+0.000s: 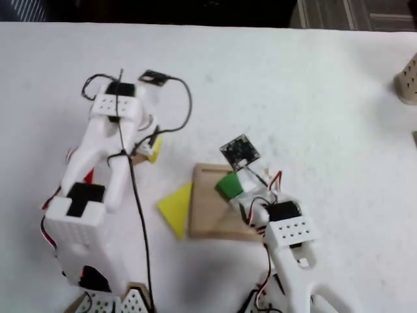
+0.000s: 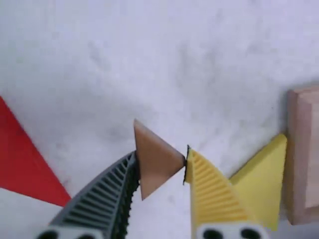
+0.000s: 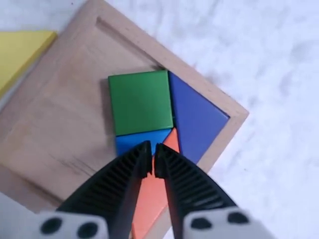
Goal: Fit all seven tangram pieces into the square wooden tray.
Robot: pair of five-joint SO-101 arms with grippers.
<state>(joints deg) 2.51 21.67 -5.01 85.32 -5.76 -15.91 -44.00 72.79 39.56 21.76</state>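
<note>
— While we start at the left tool [image 2: 160, 158], what is it doing?

— It is clenched on a brown triangle [image 2: 152, 159], with a grey finger [image 2: 107, 194] and a yellow finger [image 2: 209, 189] pressing on opposite sides. I cannot tell whether the piece touches the table [image 2: 164, 59].

— And around it?

— A yellow triangle [image 2: 261, 174] lies flat on the table to the right of that tool and nearer. It sits just beside the left rim of the wooden tray [image 2: 304, 149]. A red triangle [image 2: 22, 159] lies on the table to the tool's left, partly under the left arm [image 1: 98, 176] in the high view.

— The right tool?

— The right tool [image 3: 152, 152] hangs over the tray's right part. Its fingers are drawn nearly together, with nothing between them. The tips sit above the seam where a light blue piece [image 3: 132, 142] meets an orange piece [image 3: 154, 199].

— What does the tray hold?

— It holds four pieces, packed toward its far right corner. A green square [image 3: 142, 102] has a dark blue piece [image 3: 197, 117] flush against it, and the dark blue one also meets the rim. The light blue and orange ones lie on the near side of the green square, partly hidden by the tool. The left part of the tray's floor shows bare wood.
</note>
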